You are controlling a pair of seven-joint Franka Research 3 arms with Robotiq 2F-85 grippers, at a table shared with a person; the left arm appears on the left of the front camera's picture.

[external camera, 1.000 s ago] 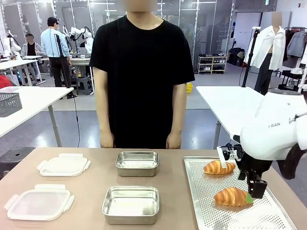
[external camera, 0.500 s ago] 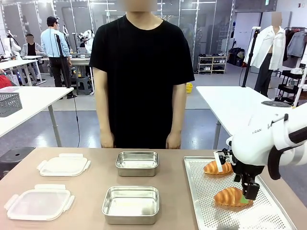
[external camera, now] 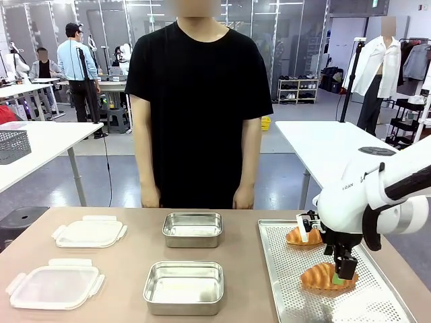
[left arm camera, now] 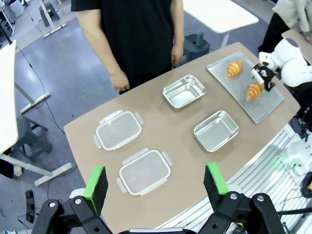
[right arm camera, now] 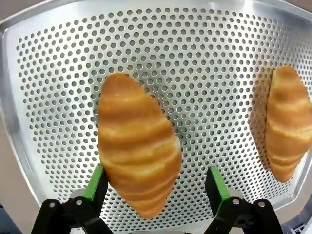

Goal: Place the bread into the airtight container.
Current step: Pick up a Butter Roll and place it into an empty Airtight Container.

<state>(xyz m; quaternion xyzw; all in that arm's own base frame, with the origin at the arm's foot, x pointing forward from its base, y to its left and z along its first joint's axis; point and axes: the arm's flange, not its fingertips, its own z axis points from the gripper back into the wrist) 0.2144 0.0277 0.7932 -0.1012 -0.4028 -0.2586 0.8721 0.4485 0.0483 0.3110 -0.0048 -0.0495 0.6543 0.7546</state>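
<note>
Two golden croissants lie on the perforated tray (external camera: 286, 296): a near croissant (external camera: 322, 277) and a far croissant (external camera: 296, 235). My right gripper (external camera: 341, 270) hangs low over the near croissant's right end. In the right wrist view this gripper (right arm camera: 156, 187) is open, its green pads (right arm camera: 95, 182) standing either side of the near croissant (right arm camera: 139, 141), with the far croissant (right arm camera: 287, 129) off to the side. Two open steel containers sit mid-table, a near one (external camera: 183, 287) and a far one (external camera: 192, 229). My left gripper (left arm camera: 155, 180) is open, high above the table.
Two clear clip lids lie at the table's left, a far lid (external camera: 89, 232) and a near lid (external camera: 54, 284). A person in a black shirt (external camera: 199, 101) stands at the far edge, hands down. Bare table lies between the containers and the tray.
My right arm has swung left and lower, bringing its gripper from beside the near croissant's right tip down over the croissant. The breads, containers and lids have not moved.
</note>
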